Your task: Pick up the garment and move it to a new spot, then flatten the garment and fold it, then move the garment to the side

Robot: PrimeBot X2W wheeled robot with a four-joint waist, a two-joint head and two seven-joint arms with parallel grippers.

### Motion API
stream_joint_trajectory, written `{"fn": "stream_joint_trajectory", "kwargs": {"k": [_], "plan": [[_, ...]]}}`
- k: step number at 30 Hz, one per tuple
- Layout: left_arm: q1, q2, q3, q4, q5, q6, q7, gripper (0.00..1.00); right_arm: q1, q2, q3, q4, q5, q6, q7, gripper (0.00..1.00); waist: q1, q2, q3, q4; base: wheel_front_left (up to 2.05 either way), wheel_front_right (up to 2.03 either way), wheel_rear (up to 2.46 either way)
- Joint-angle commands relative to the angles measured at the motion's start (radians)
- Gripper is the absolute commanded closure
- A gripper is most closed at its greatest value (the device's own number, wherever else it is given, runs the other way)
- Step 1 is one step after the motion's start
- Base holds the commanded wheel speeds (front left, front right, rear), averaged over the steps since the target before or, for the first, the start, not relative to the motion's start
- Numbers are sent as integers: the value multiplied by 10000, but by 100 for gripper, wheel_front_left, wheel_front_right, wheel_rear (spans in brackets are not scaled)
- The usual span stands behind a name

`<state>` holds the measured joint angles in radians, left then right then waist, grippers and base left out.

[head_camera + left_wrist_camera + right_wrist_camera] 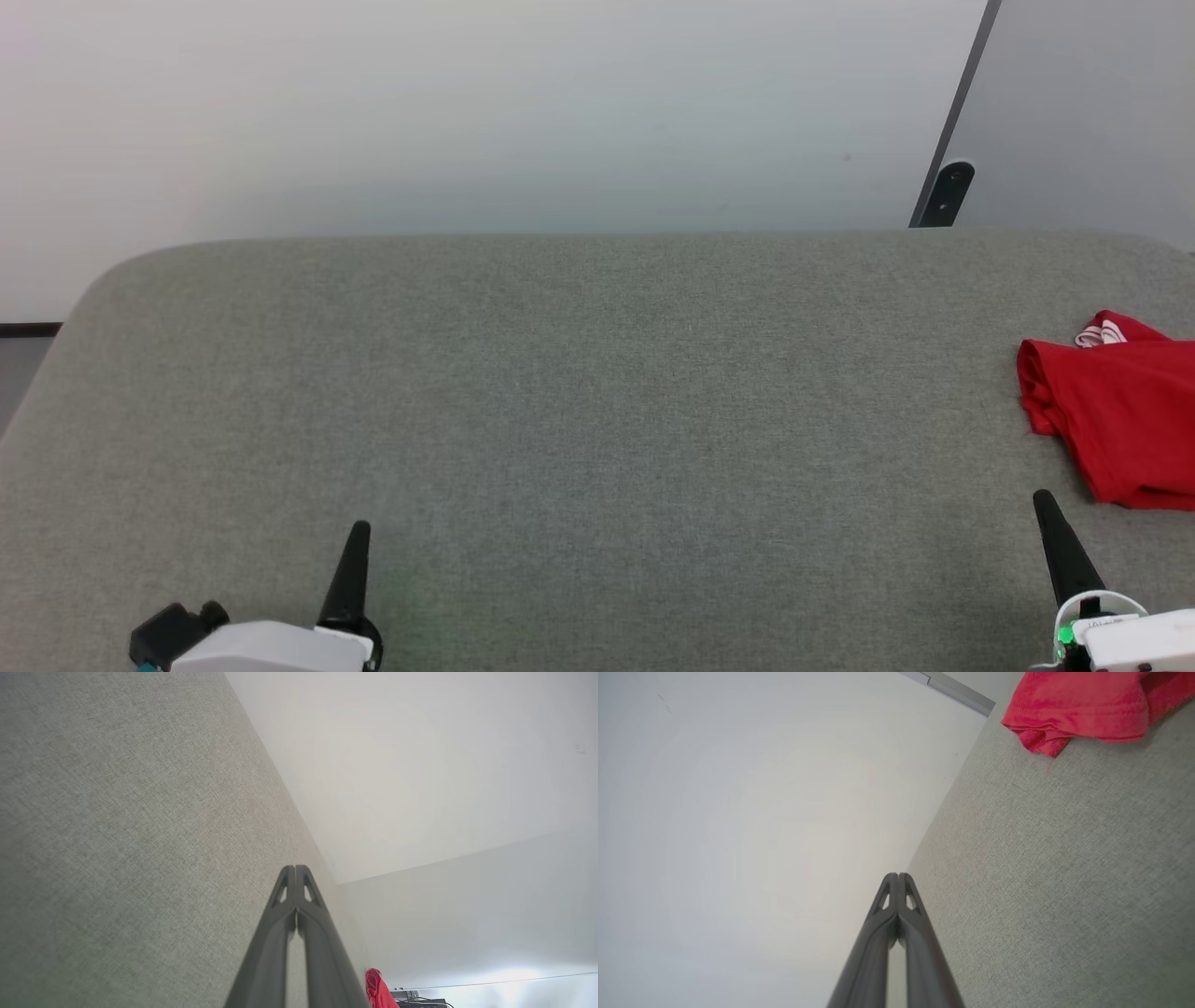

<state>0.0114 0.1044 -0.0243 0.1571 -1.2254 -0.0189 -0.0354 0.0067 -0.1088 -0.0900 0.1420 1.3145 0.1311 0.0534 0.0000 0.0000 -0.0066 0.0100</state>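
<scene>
The garment (1120, 411) is a red cloth bunched in a rough fold at the far right of the grey fabric table (597, 392), with a bit of red-and-white striped trim at its top; part of it runs off the head view's right edge. In the right wrist view the garment (1083, 707) lies at the top right, well beyond the fingers. A small red piece of the garment (376, 989) peeks out at the bottom of the left wrist view. My left gripper (358, 534) is shut and empty at the lower left. My right gripper (1044, 504) is shut and empty, just short of the garment's near edge.
A pale wall rises behind the table. A dark slanted bar with a bracket (948, 191) stands at the back right, beside a grey panel (1092, 112). The table's left corner is rounded, with floor (19, 364) beyond it.
</scene>
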Motion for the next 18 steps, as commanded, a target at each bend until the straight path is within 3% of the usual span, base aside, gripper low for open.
{"fn": "stream_joint_trajectory", "kwargs": {"k": [1,18], "plan": [[-235,-2,95,1,-306,-117,75,100,-245,28,-50,15,276,-3,51,100,0,0,3,-3,0,0,0],[-610,-94,437,331,-1798,-511,496,100,-620,233,-115,401,1326,-4,254,100,0,0,34,-35,0,0,0]]}}
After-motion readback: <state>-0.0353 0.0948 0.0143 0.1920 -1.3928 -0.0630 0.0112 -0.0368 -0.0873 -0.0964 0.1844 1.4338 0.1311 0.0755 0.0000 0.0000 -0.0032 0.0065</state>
